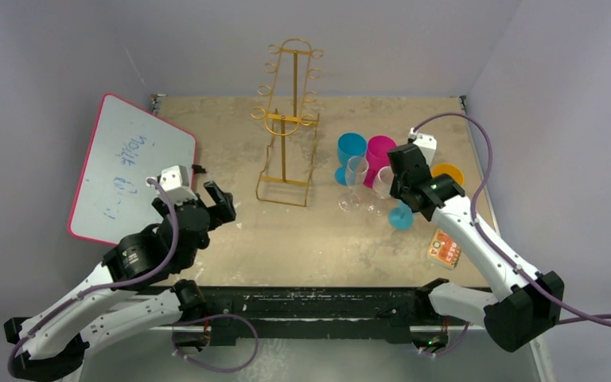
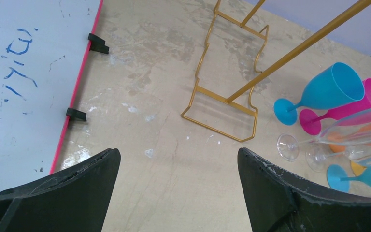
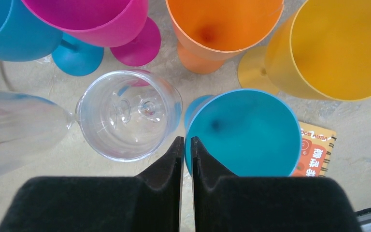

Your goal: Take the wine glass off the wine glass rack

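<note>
Glossy metal wine glass rack (image 1: 285,121)

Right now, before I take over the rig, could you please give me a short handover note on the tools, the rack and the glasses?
Left tool: open and empty, raised above the table beside the wine glass rack, on its left.
Right tool: nearly shut, with its tips between a clear glass and a blue glass. I cannot tell whether it pinches the blue rim.
Done: no glass hangs on the rack. The glasses stand grouped on the table to its right.
Left: probably only lifting the right tool out without tipping a glass.
</note>
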